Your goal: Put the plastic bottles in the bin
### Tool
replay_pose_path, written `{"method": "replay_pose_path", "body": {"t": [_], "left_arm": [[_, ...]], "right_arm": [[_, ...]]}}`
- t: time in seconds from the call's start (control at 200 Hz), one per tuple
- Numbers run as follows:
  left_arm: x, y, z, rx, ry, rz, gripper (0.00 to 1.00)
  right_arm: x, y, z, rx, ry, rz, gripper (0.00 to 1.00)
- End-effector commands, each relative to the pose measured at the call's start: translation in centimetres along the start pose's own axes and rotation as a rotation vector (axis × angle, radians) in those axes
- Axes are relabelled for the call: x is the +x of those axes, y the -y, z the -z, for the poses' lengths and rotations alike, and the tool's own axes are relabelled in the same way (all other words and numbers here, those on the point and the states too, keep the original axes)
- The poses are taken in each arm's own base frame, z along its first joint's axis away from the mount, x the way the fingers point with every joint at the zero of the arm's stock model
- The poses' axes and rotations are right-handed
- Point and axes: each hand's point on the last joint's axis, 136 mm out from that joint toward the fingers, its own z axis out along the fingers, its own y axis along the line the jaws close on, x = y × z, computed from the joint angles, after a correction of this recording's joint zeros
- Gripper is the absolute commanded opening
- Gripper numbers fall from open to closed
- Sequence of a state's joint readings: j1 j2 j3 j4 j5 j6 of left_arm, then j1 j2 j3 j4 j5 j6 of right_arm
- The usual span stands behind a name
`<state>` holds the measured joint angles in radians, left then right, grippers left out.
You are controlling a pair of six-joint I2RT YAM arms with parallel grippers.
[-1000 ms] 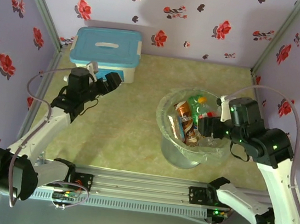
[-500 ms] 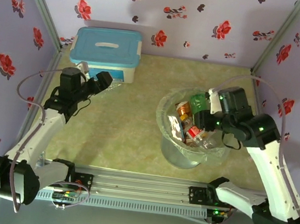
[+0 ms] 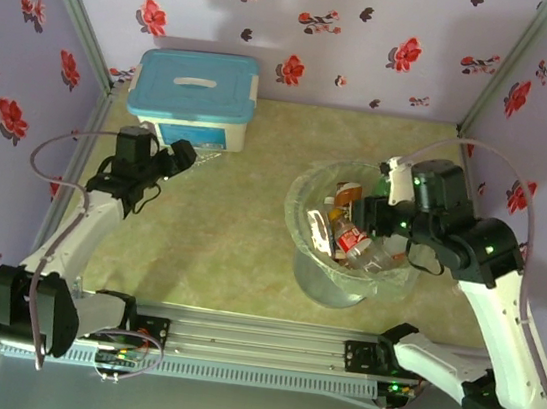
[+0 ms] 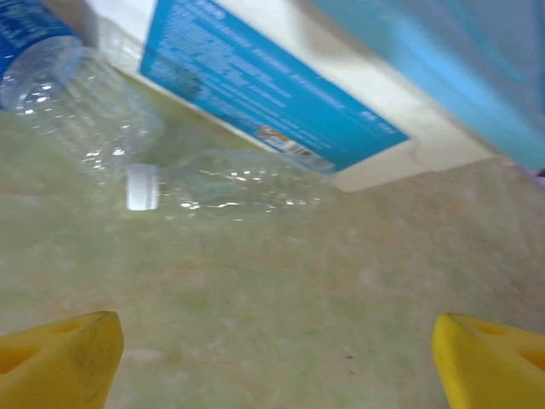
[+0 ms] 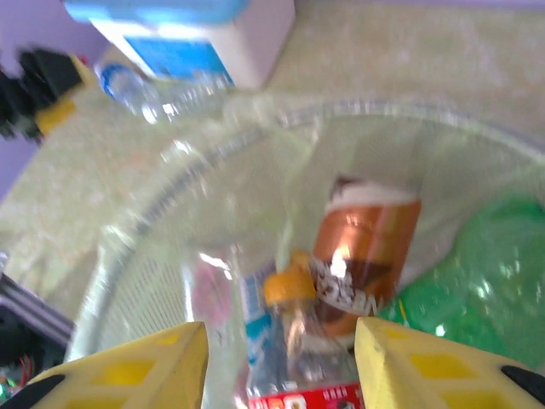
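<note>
Two clear plastic bottles lie on the table against the front of the white box: one with a white cap (image 4: 230, 183), one with a blue label (image 4: 68, 94). My left gripper (image 3: 181, 155) hovers just short of them, open wide and empty (image 4: 277, 362). The bin (image 3: 307, 270), a clear lined bucket, holds several bottles: a brown-labelled one (image 5: 366, 247), a green one (image 5: 485, 273) and an orange-capped one with a red label (image 5: 294, 341). My right gripper (image 3: 367, 224) hangs over the bin, its fingers (image 5: 136, 371) apart above the orange-capped bottle, with a gap on the left.
The white box with a light-blue lid (image 3: 195, 93) stands at the back left, close beside my left gripper. Flowered walls close in the table on three sides. Bare green tabletop (image 3: 230, 229) lies between the box and the bin.
My left gripper has drawn back left and lower along the box front. My right gripper has shifted a little over the bin and its jaws have narrowed; a red-labelled bottle now lies on the pile.
</note>
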<state>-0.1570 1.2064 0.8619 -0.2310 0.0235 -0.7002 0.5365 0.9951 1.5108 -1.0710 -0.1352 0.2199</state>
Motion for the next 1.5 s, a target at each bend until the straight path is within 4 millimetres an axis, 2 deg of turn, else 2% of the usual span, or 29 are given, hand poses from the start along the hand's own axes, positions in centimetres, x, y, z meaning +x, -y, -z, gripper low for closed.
{"method": "replay_pose_path", "body": {"t": [0.0,0.115,0.165,0.29,0.415,0.53,0.815,1.095,1.275,1.495], "left_arm": [[-1.0,-2.3,-0.1,-0.105,0.071,0.034,0.95],[-0.9,-5.3,-1.1,-0.126,0.145,0.286,0.92],[-0.5,-6.0,-1.9,-0.096,0.162,0.413,0.90],[0.5,-5.7,-4.8,-0.018,0.148,0.653,0.91],[1.3,-4.8,-7.3,0.022,0.126,0.798,0.91],[1.3,-3.7,-8.7,0.016,0.118,0.798,0.91],[1.6,-3.4,-13.2,-0.028,0.081,0.848,0.90],[2.2,-3.0,-16.1,-0.045,0.049,0.878,0.90],[3.4,-3.0,-17.2,-0.046,0.024,0.912,0.77],[3.5,-2.5,-17.1,-0.033,0.022,0.901,0.59]], "right_arm": [[-3.7,-0.9,1.1,-0.036,0.166,0.001,0.50],[-4.2,-0.7,1.2,-0.020,0.183,0.008,0.51],[-4.1,-0.6,1.0,-0.010,0.174,0.007,0.52],[-3.6,-0.1,0.5,0.008,0.162,-0.001,0.54],[-3.0,0.0,-0.2,0.004,0.141,-0.015,0.55],[-2.4,0.4,-0.3,0.019,0.130,-0.022,0.56],[-2.1,0.6,0.0,0.032,0.124,-0.021,0.57],[-2.0,1.0,-0.2,0.054,0.106,-0.008,0.57],[-2.0,1.1,0.0,0.064,0.117,-0.007,0.57],[-2.1,1.1,0.4,0.069,0.122,-0.005,0.57]]}}
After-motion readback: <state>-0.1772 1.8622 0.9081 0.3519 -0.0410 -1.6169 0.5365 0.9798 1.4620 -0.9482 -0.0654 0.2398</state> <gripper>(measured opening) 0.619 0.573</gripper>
